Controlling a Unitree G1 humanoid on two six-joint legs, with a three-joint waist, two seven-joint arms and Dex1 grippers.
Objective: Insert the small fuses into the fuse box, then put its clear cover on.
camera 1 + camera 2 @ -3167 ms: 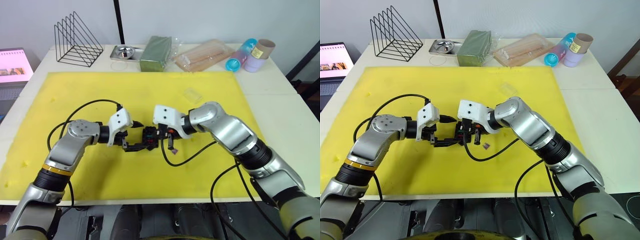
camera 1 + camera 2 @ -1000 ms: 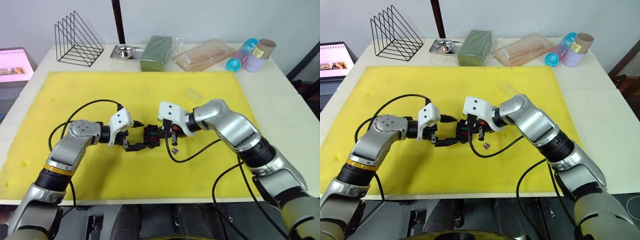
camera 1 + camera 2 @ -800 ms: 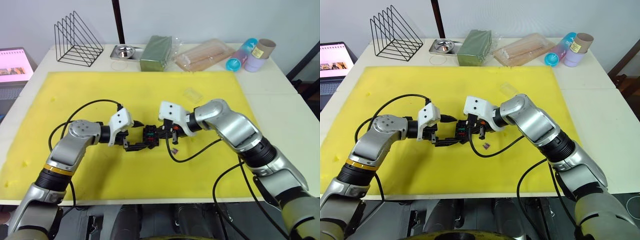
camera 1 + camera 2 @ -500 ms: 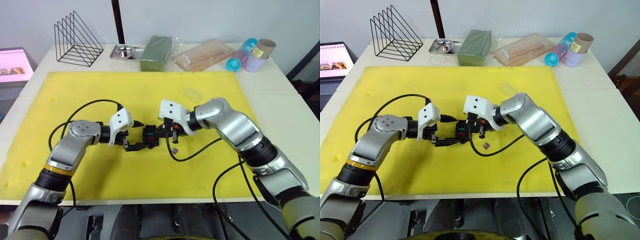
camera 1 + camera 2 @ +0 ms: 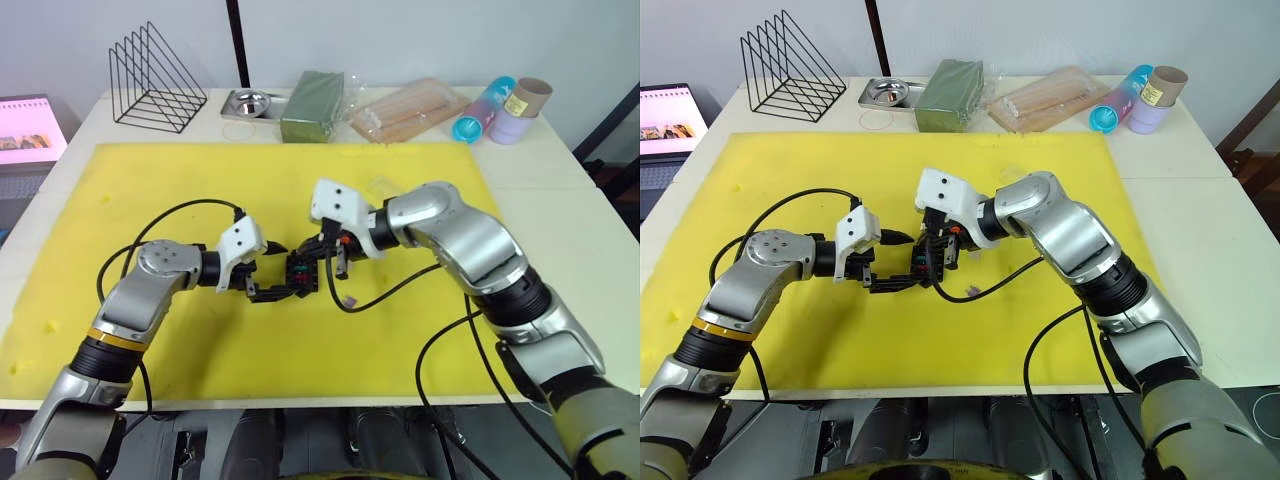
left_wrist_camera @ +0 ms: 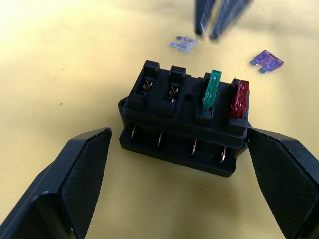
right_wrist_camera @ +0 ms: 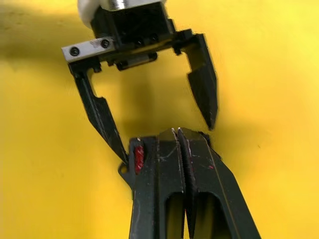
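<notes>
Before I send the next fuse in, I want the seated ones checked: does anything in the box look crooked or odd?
Yes. In the fuse box, the green fuse leans and stands taller than the red fuse beside it, so it looks only partly seated. The other two top slots are bare, and two greyish-purple fuses lie loose on the mat.

I see the black fuse box (image 6: 184,124) holding a green fuse (image 6: 213,89) and a red fuse (image 6: 239,97), with a purple fuse (image 6: 267,60) loose on my yellow mat (image 5: 420,190).
</notes>
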